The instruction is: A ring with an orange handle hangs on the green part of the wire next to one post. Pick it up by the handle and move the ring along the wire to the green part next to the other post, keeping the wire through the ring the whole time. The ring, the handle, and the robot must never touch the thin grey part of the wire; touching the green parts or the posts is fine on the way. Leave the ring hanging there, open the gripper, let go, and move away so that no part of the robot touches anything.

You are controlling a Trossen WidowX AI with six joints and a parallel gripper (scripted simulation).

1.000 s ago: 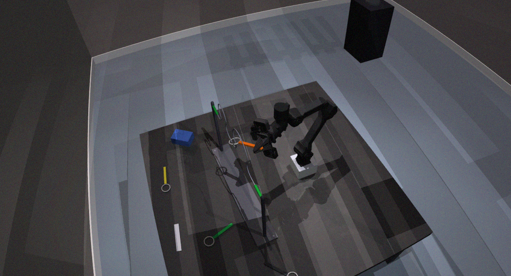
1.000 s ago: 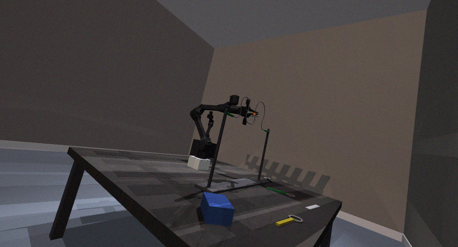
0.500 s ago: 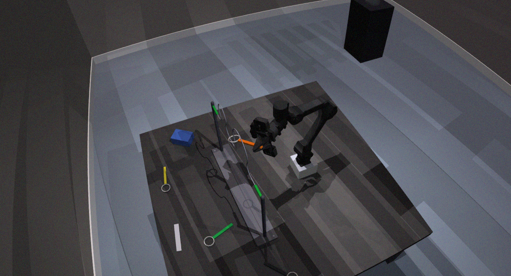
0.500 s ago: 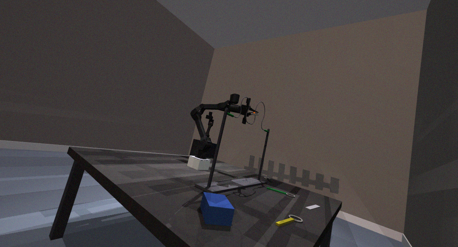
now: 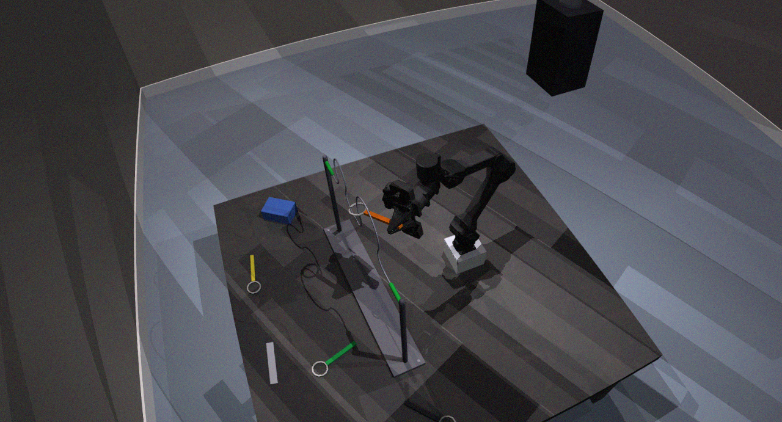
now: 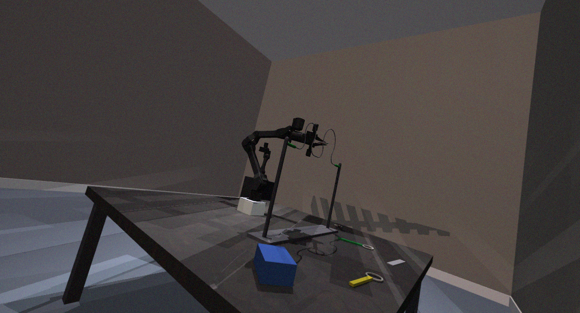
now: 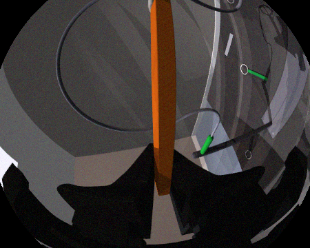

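My gripper (image 5: pixel 401 226) (image 6: pixel 325 143) (image 7: pixel 157 147) is shut on the orange handle (image 5: pixel 377 217) (image 7: pixel 164 86). The pale ring (image 5: pixel 356 214) at its far end overlaps the middle loops of the grey wire (image 5: pixel 377 250) (image 6: pixel 335 142) (image 7: pixel 57 65) in the top view; the wire seems to pass through it, but the gap cannot be told. In the wrist view the ring is mostly cut off at the top. One green part (image 5: pixel 328 168) is beside the far post (image 5: pixel 332 195); the other green part (image 5: pixel 394 291) (image 7: pixel 207 145) is beside the near post (image 5: pixel 403 332).
A blue box (image 5: pixel 278 210) (image 6: pixel 274 264), a yellow-handled ring (image 5: pixel 252 269) (image 6: pixel 360 281), a green-handled ring (image 5: pixel 339 353) (image 7: pixel 257 74) and a white strip (image 5: pixel 271 363) lie on the table. The posts stand on a grey base (image 5: pixel 377 316). Another ring shows at the bottom edge of the top view.
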